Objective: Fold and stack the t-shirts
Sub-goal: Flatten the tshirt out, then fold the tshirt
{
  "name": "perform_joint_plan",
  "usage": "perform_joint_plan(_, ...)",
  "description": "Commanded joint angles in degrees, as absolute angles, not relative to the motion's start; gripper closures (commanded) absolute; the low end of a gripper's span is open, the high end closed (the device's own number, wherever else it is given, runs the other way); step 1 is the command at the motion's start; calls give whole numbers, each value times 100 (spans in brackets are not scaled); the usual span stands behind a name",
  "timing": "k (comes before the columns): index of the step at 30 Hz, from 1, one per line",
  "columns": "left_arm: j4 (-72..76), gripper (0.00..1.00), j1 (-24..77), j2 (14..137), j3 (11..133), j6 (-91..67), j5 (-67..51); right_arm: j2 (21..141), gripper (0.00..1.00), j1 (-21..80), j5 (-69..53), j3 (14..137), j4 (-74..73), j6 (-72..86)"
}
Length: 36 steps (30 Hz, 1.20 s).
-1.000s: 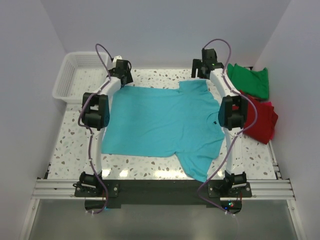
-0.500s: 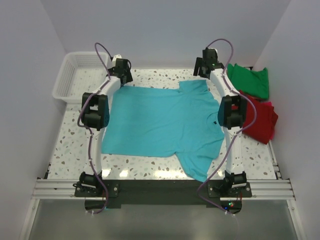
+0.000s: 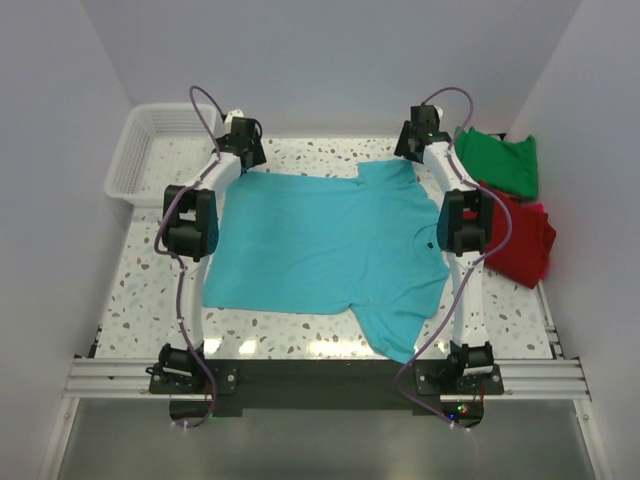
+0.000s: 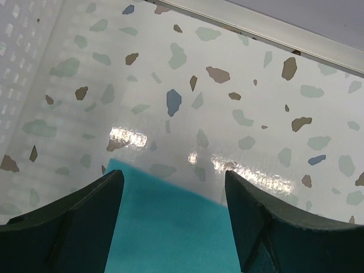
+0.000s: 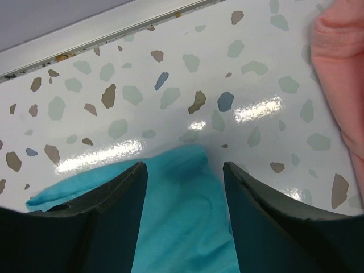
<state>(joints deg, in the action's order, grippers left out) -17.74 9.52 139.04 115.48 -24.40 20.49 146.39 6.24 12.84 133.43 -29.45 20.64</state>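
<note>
A turquoise t-shirt [image 3: 320, 245] lies spread flat in the middle of the table. My left gripper [image 3: 243, 140] is at the shirt's far left corner. In the left wrist view it [image 4: 173, 182] is open, with the shirt corner [image 4: 170, 233] lying flat between the dark fingers [image 4: 85, 222]. My right gripper [image 3: 422, 135] is at the far sleeve. In the right wrist view it [image 5: 185, 170] is open, and the sleeve end [image 5: 182, 216] is slightly rumpled between its fingers [image 5: 273, 216]. A green t-shirt [image 3: 500, 160] and a red t-shirt [image 3: 520, 240] lie at the right. A salmon-pink t-shirt [image 5: 341, 74] shows right of the sleeve.
A white lattice basket [image 3: 140, 150] stands at the far left corner. The table's far metal rail [image 5: 102, 28] runs just beyond both grippers. Walls close in the left, right and back sides. The shirt's near sleeve [image 3: 400, 335] reaches almost to the front edge.
My right wrist has shifted slightly to the right over the far sleeve. The left arm and the shirt have not moved.
</note>
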Motion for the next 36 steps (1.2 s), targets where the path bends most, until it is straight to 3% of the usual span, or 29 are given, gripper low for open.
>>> perform_joint_plan(1, -1679, 23, 967, 13483, 11531, -2461, 1978, 14757, 43, 536, 1266, 13658, -2751, 2294)
perform_joint_plan(11, -1670, 23, 967, 13482, 11558, -2435, 1916, 15047, 48, 475, 1072, 13825, -2936, 2452)
perform_joint_plan(12, -1679, 23, 975, 13482, 11549, -2435, 1916, 15064, 51, 475, 1046, 13825, -2936, 2470)
perform_joint_plan(16, -1679, 23, 967, 13482, 11531, -2408, 1916, 15091, 79, 475, 976, 13843, -2962, 2522)
perform_joint_plan(21, -1679, 23, 975, 13482, 11531, -2391, 1916, 15021, 100, 466, 932, 13808, -2997, 2540)
perform_joint_plan(36, -2346, 23, 967, 13834, 11979, -2619, 2540, 14011, 100, 440, 1354, 13096, -2857, 2083)
